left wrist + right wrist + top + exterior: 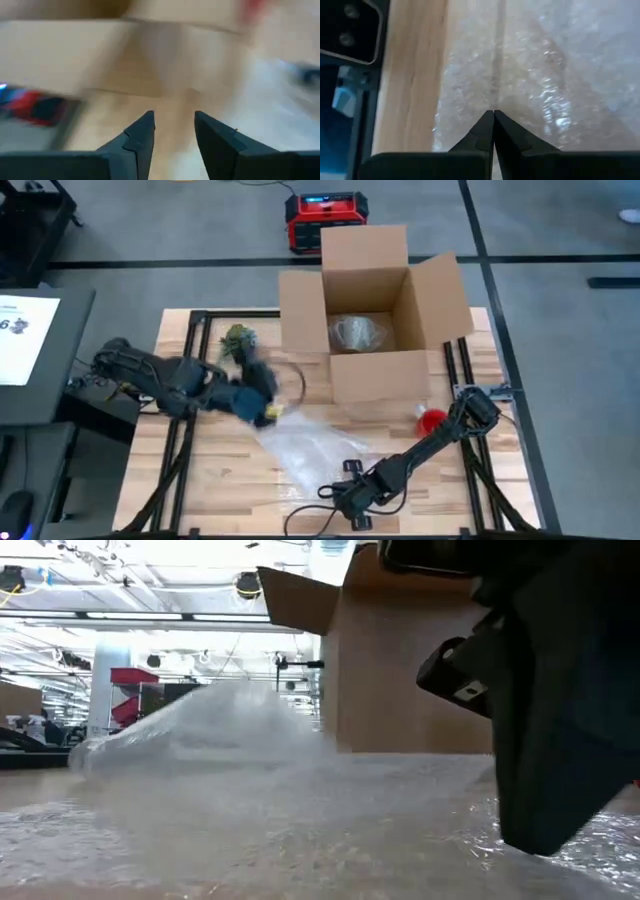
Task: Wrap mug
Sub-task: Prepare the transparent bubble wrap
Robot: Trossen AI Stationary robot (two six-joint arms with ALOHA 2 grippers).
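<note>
Plastic wrap point(305, 445) lies spread on the tabletop point(215, 480), its near edge under the right pincer point(493, 116), whose tips are together over the film. For a clean wrap, the film should stay low and taut. Farther back, the left pincer point(173, 125) hovers with tips apart, empty. Beyond, a cardboard box point(372, 310) stands open; the mug point(357, 333) appears to sit inside.

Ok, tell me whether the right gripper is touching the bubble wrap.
Cannot tell. In the right wrist view the right gripper has its fingertips closed together over the bubble wrap, but no view plainly shows contact or a gap.
</note>
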